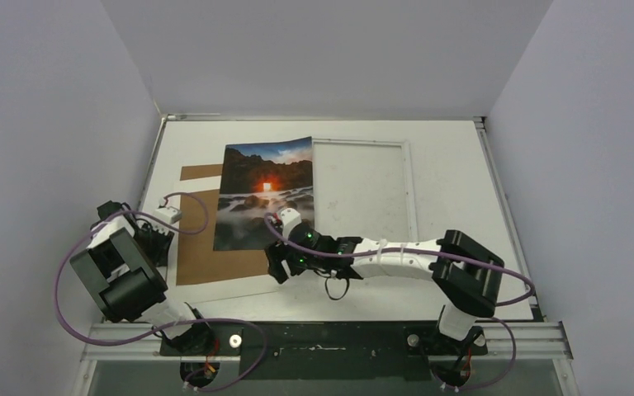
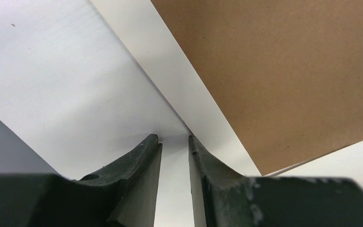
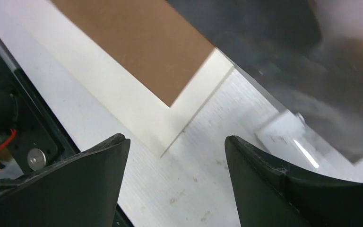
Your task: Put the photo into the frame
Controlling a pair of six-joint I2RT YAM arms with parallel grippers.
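Closest to you, your right end effector (image 3: 175, 142) has its jaws spread wide and nothing between them. It's hanging over the bare worktop (image 1: 446, 165), just off the near corner of a white sheet (image 3: 137, 118) with a brown cardboard board (image 3: 132, 42) lying on it. From the top camera it's right by the photo's near right corner.

Your left end effector (image 2: 174, 138) is over at the left side of that same white sheet. The jaws are down to a narrow slit, with the tips right at the sheet's edge. I honestly can't tell from the wrist view whether it's pinching the sheet or just touching it.

A bit further back, the photo (image 1: 264, 194) (dark mountains, mist, orange glow) lies face up, partly on top of the cardboard and the white sheet. Neither end effector has hold of it. It isn't in the frame (image 1: 359, 141) yet. The frame lies flat on the worktop just to the right, and the photo's right edge runs close along the frame's left side.
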